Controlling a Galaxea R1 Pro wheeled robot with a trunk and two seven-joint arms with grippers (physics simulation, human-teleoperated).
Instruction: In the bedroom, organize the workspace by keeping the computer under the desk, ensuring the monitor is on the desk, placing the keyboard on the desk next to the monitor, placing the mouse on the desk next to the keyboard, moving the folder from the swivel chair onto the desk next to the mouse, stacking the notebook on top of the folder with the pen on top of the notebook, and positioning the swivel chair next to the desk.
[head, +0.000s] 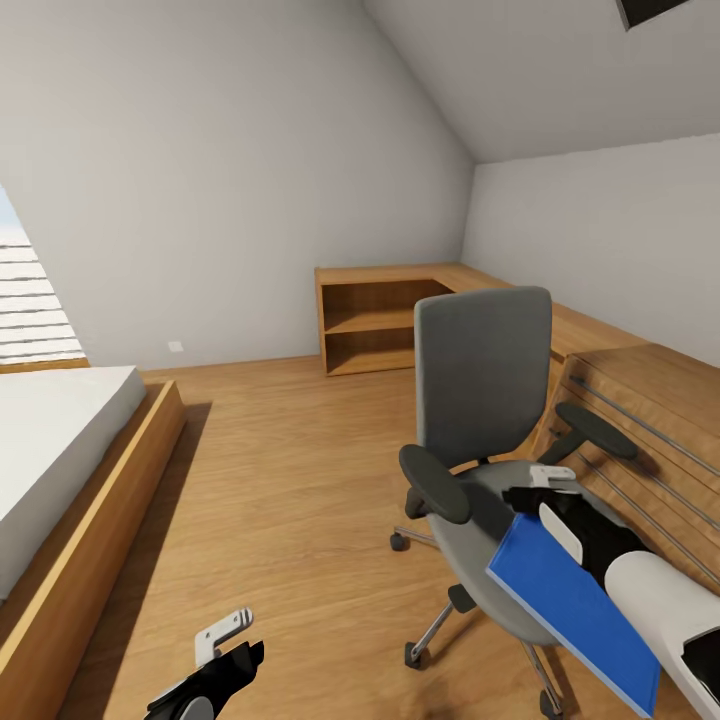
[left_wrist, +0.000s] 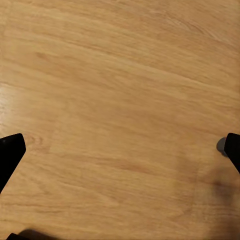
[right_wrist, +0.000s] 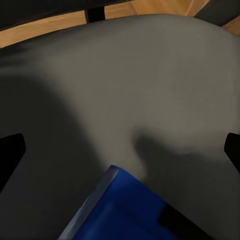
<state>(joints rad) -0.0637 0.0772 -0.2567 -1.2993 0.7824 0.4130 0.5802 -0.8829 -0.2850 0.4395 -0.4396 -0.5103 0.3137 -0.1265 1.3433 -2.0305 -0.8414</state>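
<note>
The grey swivel chair (head: 483, 385) stands on the wooden floor beside the wooden desk (head: 650, 400) at the right. A blue folder (head: 572, 608) lies sloped over the chair's seat (right_wrist: 125, 85), its near end sticking out past the seat's front edge. My right gripper (head: 520, 498) hovers just over the seat at the folder's far corner (right_wrist: 120, 210). Its fingers (right_wrist: 11, 155) are spread wide, open, with the corner low between them. My left gripper (head: 228, 650) hangs low over the bare floor (left_wrist: 120, 100), open and holding nothing.
A low bed (head: 60, 450) on a wooden platform fills the left side. An open wooden shelf unit (head: 372, 328) stands against the back wall and joins the desk run along the right wall. Open floor (head: 290, 480) lies between bed and chair.
</note>
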